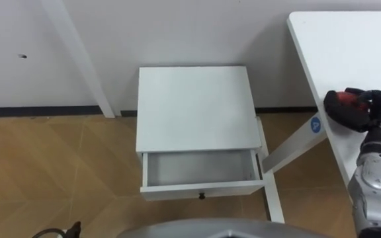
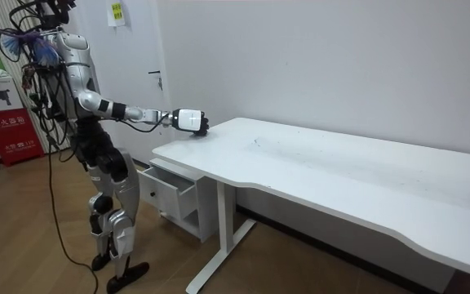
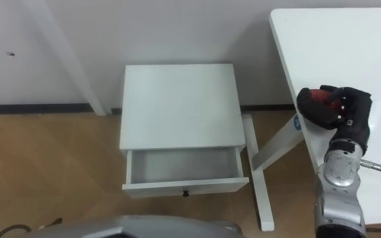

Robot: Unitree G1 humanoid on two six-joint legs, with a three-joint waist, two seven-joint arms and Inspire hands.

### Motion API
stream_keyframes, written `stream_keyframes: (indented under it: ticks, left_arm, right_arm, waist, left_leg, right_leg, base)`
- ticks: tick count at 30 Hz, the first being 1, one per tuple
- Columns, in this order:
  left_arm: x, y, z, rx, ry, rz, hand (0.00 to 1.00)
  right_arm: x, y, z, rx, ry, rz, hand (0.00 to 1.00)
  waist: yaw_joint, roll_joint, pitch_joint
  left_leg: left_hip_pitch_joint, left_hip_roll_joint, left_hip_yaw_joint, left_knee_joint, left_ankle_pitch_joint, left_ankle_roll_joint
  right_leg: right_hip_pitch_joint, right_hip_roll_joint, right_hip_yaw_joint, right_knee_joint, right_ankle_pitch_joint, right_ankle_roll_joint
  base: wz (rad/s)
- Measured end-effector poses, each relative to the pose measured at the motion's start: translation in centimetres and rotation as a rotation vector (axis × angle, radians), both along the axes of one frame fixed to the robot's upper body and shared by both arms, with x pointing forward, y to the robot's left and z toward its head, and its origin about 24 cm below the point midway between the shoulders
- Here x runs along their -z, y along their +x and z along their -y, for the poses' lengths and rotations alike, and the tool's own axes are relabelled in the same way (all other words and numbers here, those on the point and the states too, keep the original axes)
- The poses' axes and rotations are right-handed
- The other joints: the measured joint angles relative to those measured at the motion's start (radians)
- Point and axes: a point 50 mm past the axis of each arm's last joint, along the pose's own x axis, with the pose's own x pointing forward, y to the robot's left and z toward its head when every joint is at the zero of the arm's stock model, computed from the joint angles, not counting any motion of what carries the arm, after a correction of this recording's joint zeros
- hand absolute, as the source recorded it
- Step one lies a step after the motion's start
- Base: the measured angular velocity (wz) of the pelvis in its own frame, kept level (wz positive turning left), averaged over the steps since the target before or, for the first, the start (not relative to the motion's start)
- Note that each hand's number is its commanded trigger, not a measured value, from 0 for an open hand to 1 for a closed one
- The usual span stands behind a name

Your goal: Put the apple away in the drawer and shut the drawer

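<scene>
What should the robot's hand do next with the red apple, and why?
Probably lift the apple off the desk and swing it toward the open drawer: the right hand has its fingers curled round it, and the drawer looks empty.

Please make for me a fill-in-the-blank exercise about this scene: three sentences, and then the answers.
The round red apple is gripped in the robot's ____ hand.
The drawer of the small white cabinet stands ____.
The apple is at the edge of the large white table, not yet in the ____.
Answers: right; open; drawer.
</scene>
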Motion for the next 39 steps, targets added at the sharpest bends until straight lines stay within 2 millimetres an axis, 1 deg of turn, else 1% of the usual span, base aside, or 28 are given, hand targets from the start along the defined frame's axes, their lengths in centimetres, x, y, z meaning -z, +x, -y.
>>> stream_keyframes:
  ticks: [5,7,8,11,13,14,15,16,18,19,22,24,25,28,31,36,37,39]
  left_arm:
    - [0.0,-0.2,0.0,0.001,0.000,0.000,0.00]
    - [0.0,-0.3,0.0,0.001,0.001,-0.004,0.00]
    - [0.0,-0.3,-0.1,0.000,0.002,-0.004,0.00]
    - [0.0,0.0,-0.1,0.008,0.002,-0.001,0.00]
    - [0.1,0.3,0.2,0.033,-0.005,0.000,0.00]
    - [0.1,0.4,0.3,0.041,-0.008,0.000,0.00]
    - [0.1,0.5,0.5,0.045,-0.012,0.003,0.00]
    - [0.2,0.6,0.6,0.045,-0.015,0.005,0.00]
    - [0.2,0.7,0.6,0.045,-0.016,0.007,0.00]
    - [0.2,0.8,0.7,0.045,-0.017,0.010,0.00]
    - [0.2,0.9,0.8,0.044,-0.019,0.014,0.00]
    - [0.2,1.0,0.8,0.045,-0.019,0.018,0.00]
    - [0.2,1.0,0.9,0.047,-0.021,0.021,0.00]
    - [0.2,1.1,0.9,0.049,-0.024,0.028,0.00]
    - [0.2,1.1,0.8,0.053,-0.029,0.028,0.00]
    - [0.1,1.7,0.8,0.061,-0.043,0.039,0.00]
    - [0.1,1.8,0.8,0.062,-0.043,0.041,0.00]
    - [0.1,1.9,0.8,0.063,-0.043,0.042,0.00]
  right_arm:
    - [-0.3,0.7,-1.4,-0.107,-0.024,-0.006,1.00]
    - [-0.5,1.2,-2.5,-0.185,-0.046,-0.009,1.00]
    - [-0.5,1.3,-2.7,-0.201,-0.052,-0.010,1.00]
    - [-0.2,1.7,-4.5,-0.312,-0.046,-0.036,1.00]
    - [0.1,1.9,-6.0,-0.395,-0.037,-0.056,1.00]
    - [0.2,1.9,-6.3,-0.411,-0.035,-0.061,1.00]
    - [0.4,1.9,-6.9,-0.445,-0.033,-0.068,1.00]
    - [0.5,1.9,-7.5,-0.479,-0.035,-0.076,1.00]
    - [0.7,1.9,-8.2,-0.522,-0.039,-0.090,1.00]
    - [0.7,1.9,-8.4,-0.547,-0.042,-0.098,1.00]
    - [0.9,1.9,-8.9,-0.588,-0.032,-0.109,1.00]
    - [1.0,1.9,-9.3,-0.620,-0.021,-0.119,1.00]
    - [1.0,1.9,-9.5,-0.639,-0.017,-0.125,1.00]
    - [1.1,1.8,-9.9,-0.685,-0.003,-0.140,1.00]
    - [1.3,1.8,-10.5,-0.729,0.007,-0.155,1.00]
    - [1.6,1.6,-11.1,-0.781,-0.005,-0.186,1.00]
    - [1.7,1.6,-11.2,-0.788,-0.005,-0.197,1.00]
    - [1.8,1.5,-11.4,-0.798,-0.001,-0.208,1.00]
  waist:
    - [0.003,0.000,-0.0012]
    - [0.004,0.001,-0.0012]
    - [0.005,0.001,-0.0013]
    - [0.014,0.002,-0.0020]
    - [0.030,0.010,-0.0002]
    - [0.032,0.012,-0.0004]
    - [0.040,0.018,0.0008]
    - [0.050,0.022,0.0004]
    - [0.058,0.030,0.0016]
    - [0.058,0.034,0.0009]
    - [0.070,0.042,0.0013]
    - [0.078,0.043,0.0015]
    - [0.085,0.041,0.0016]
    - [0.088,0.032,0.0017]
    - [0.090,0.025,0.0053]
    - [0.089,0.023,0.0063]
    - [0.088,0.020,0.0046]
    - [0.088,0.021,0.0047]
  left_leg:
    - [0.000,0.002,0.012,-0.006,0.000,0.000]
    - [-0.004,0.001,0.014,-0.007,0.000,0.000]
    - [-0.005,0.001,0.014,-0.006,0.000,0.000]
    - [-0.015,0.000,0.010,-0.002,0.000,0.000]
    - [-0.020,-0.001,0.004,0.004,0.000,0.000]
    - [-0.020,-0.001,0.002,0.004,0.000,0.000]
    - [-0.020,-0.002,-0.002,0.004,0.000,0.000]
    - [-0.020,-0.002,-0.004,0.004,0.000,0.000]
    - [-0.025,-0.003,-0.010,0.005,0.000,0.000]
    - [-0.032,-0.003,-0.015,0.006,0.002,0.002]
    - [-0.032,-0.003,-0.017,0.007,0.003,0.003]
    - [-0.032,-0.003,-0.017,0.007,0.003,0.003]
    - [-0.032,-0.004,-0.017,0.007,0.003,0.003]
    - [-0.033,-0.004,-0.018,0.008,0.003,0.004]
    - [-0.034,-0.004,-0.018,0.009,0.003,0.004]
    - [-0.038,-0.005,-0.023,0.009,0.003,0.004]
    - [-0.042,-0.005,-0.026,0.010,0.003,0.004]
    - [-0.047,-0.005,-0.028,0.011,0.003,0.004]
  right_leg:
    - [-0.013,0.002,0.014,0.003,0.001,-0.001]
    - [-0.012,0.002,0.016,0.002,0.002,-0.001]
    - [-0.013,0.002,0.015,0.002,0.002,-0.001]
    - [-0.017,0.000,0.010,-0.001,0.002,-0.001]
    - [-0.018,-0.001,-0.002,-0.003,0.003,0.002]
    - [-0.018,-0.002,-0.004,-0.003,0.004,0.002]
    - [-0.017,-0.003,-0.007,-0.003,0.004,0.002]
    - [-0.017,-0.003,-0.010,-0.003,0.004,0.002]
    - [-0.017,-0.004,-0.019,-0.005,0.004,0.002]
    - [-0.019,-0.005,-0.029,-0.005,0.004,0.002]
    - [-0.020,-0.005,-0.030,-0.005,0.004,0.002]
    - [-0.019,-0.005,-0.030,-0.005,0.004,0.002]
    - [-0.018,-0.005,-0.030,-0.005,0.004,0.002]
    - [-0.014,-0.005,-0.031,-0.005,0.004,0.002]
    - [-0.014,-0.005,-0.031,-0.004,0.004,0.002]
    - [-0.016,-0.007,-0.036,-0.003,0.004,0.003]
    - [-0.018,-0.007,-0.039,-0.003,0.004,0.003]
    - [-0.021,-0.007,-0.041,-0.003,0.004,0.003]
  base:
    - [-0.09]
    - [-0.02]
    - [0.00]
    - [0.05]
    - [0.11]
    - [0.13]
    - [0.09]
    - [0.07]
    - [0.11]
    - [0.17]
    - [0.04]
    - [0.00]
    - [0.00]
    - [0.00]
    - [0.00]
    - [0.02]
    - [0.06]
    - [0.05]
